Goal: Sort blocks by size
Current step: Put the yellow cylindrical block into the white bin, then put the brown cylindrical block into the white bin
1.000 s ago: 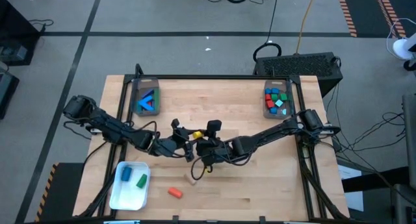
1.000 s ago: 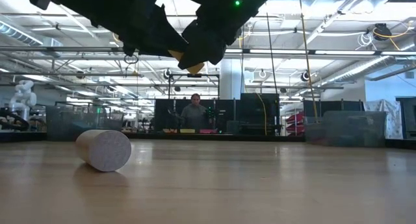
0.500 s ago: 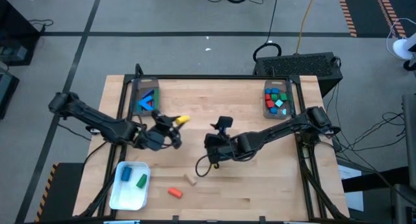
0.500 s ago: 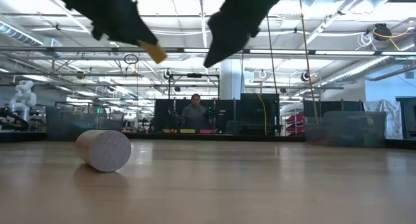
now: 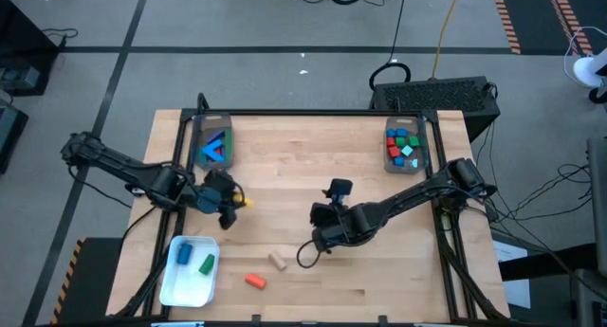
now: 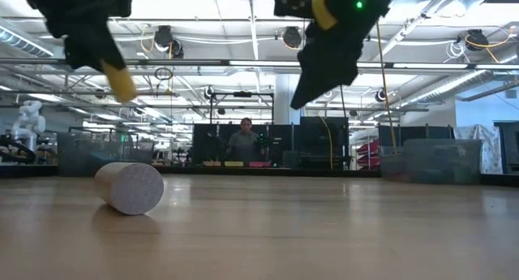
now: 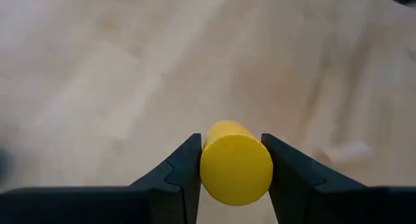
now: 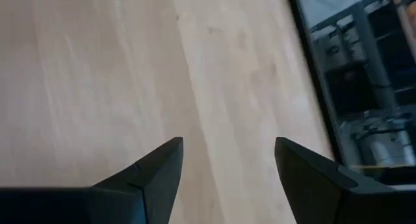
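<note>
Listing by view. High view: left gripper (image 5: 230, 207) clamped on a yellow cylinder (image 5: 243, 202) over the table's (image 5: 313, 156) left side; right gripper (image 5: 321, 234) near the middle, empty; white tray (image 5: 171, 284) with a blue and a green block; orange block (image 5: 254, 281) and tan cylinder (image 5: 277, 261) loose at the front edge; two grey bins (image 5: 211, 143) of blocks at the back corners. Low view: tan cylinder on its side; a person beyond. Left wrist view: fingers (image 7: 182, 172) pinching the yellow cylinder's sides. Right wrist view: fingers (image 8: 156, 169) apart over bare wood. No writing readable.
</note>
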